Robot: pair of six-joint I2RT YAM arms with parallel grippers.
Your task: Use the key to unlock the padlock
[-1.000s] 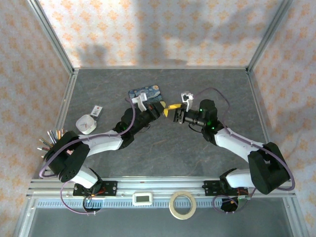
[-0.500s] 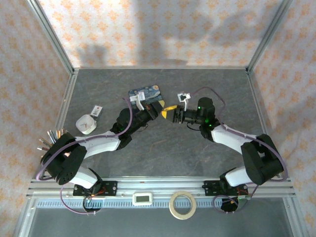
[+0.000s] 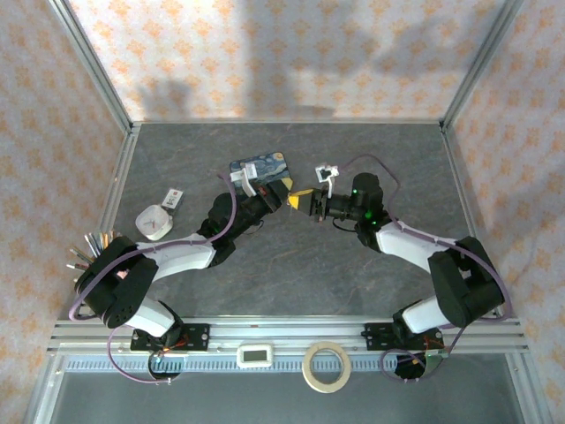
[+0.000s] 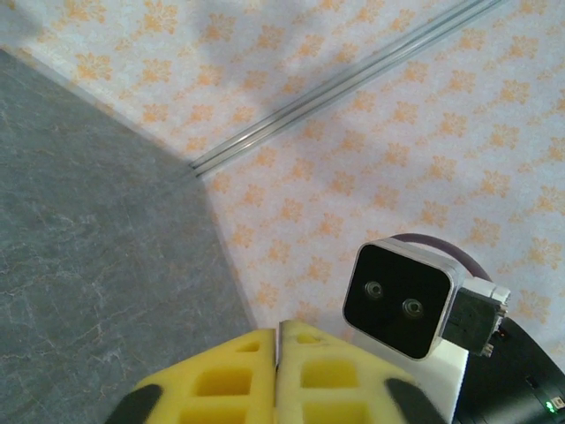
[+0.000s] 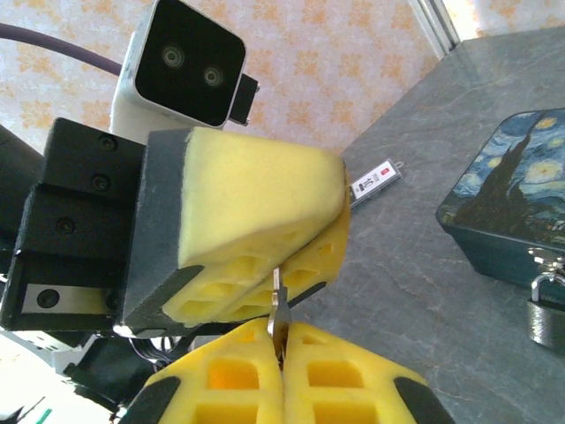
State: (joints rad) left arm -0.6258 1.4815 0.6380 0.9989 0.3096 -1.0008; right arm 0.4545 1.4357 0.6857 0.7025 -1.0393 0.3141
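Jaws of right gripper (image 5: 281, 338), apart a second ago, now clamp key (image 5: 277, 305); left gripper (image 4: 276, 343) seems still pinched on its far end; padlock (image 5: 546, 311) hangs right of them on tin (image 5: 508, 203); handover under way.

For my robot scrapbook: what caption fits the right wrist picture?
Left gripper and right gripper pinch the key; padlock hangs on tin.

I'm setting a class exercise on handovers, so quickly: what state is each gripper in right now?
Left gripper: closed on the key's upper end.
Right gripper: closed on the key's lower end.
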